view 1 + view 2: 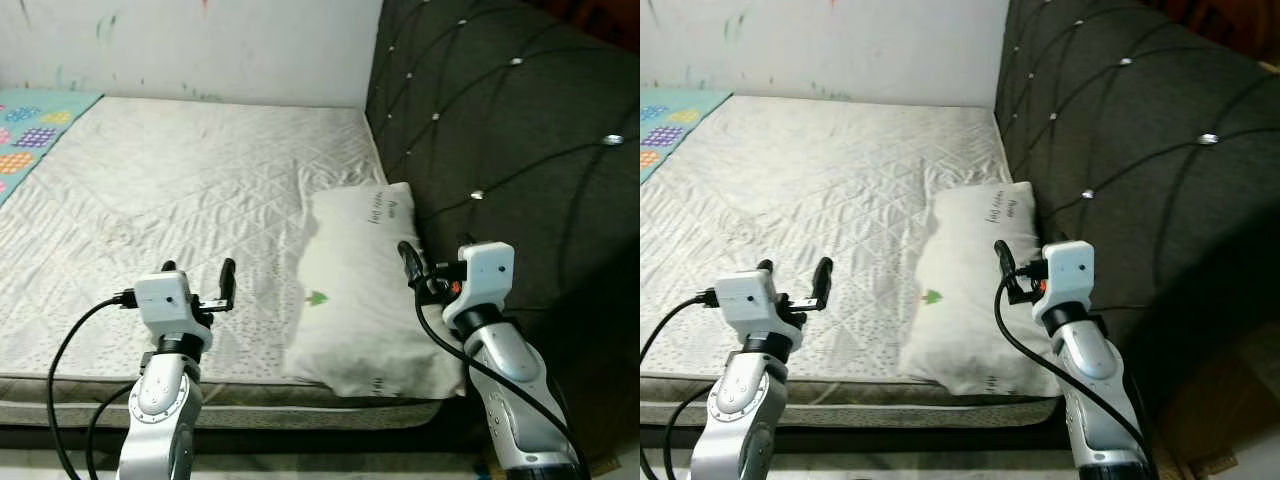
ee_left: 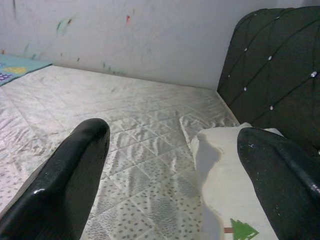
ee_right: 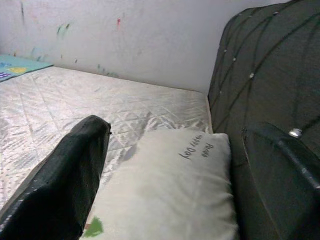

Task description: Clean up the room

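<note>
We see a white pillow (image 1: 364, 290) lying along the right edge of the mattress (image 1: 180, 190), against the dark quilted headboard (image 1: 520, 130), its near end reaching the mattress's front edge. Our left gripper (image 1: 198, 272) hovers over the front edge of the mattress, left of the pillow, fingers spread. Our right gripper (image 3: 170, 185) hangs above the pillow's right side, beside the headboard, fingers spread wide too. A colourful mat (image 1: 30, 125) lies at the mattress's far left corner, below the white wall (image 1: 200, 45).

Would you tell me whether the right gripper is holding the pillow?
No, the right gripper hovers open above the white pillow, its fingers touching nothing.
</note>
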Motion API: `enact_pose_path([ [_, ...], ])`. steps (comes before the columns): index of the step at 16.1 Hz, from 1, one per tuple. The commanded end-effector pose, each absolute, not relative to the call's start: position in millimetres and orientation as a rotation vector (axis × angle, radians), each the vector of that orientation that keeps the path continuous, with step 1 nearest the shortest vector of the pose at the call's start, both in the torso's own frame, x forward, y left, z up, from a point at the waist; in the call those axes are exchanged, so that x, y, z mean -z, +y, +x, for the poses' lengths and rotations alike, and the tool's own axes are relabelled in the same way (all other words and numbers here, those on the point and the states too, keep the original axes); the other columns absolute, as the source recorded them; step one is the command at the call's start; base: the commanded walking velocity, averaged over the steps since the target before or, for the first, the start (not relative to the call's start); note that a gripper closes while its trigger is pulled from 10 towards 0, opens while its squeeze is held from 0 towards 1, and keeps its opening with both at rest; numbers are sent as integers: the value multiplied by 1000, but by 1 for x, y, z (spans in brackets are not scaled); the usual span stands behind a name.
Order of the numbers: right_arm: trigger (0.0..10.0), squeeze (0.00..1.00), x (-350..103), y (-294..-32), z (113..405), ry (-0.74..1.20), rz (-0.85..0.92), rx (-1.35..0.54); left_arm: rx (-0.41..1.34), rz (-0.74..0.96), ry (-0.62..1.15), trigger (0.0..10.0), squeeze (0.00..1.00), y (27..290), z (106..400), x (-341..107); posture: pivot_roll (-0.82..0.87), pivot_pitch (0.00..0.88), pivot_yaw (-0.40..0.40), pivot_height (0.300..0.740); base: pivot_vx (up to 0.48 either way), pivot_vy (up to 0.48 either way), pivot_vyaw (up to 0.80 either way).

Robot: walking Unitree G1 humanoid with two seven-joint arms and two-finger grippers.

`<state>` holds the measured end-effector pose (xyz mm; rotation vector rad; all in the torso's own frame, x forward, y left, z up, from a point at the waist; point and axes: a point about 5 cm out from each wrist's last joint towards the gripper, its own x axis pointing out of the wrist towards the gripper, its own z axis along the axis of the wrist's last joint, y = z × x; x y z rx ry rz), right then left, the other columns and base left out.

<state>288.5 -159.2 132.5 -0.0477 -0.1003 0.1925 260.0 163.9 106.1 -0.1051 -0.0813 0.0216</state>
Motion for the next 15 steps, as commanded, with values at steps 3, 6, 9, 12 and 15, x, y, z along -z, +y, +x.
enact_pose_path([
  [3,10000,0,-135,-156,294,-109,-39,-204,-21,-107,-84,10000,0,162,262,-106,69,0,-17,740,0,480,0],
  [6,10000,0,-135,-153,300,-94,-40,-214,-19,-107,-88,10000,0,161,265,-106,67,0,-19,740,0,480,0],
  [9,10000,0,-128,-155,302,-58,-38,-184,-34,-103,-94,10000,0,164,265,-108,73,0,-11,740,0,480,0],
  [12,10000,0,-124,-151,303,-23,37,-216,-22,-115,-108,10000,0,161,265,-109,70,3,-7,740,0,309,0],
  [15,10000,0,-125,-139,298,-30,40,-289,25,-142,-107,10000,0,157,262,-108,68,0,-8,740,0,0,0],
])
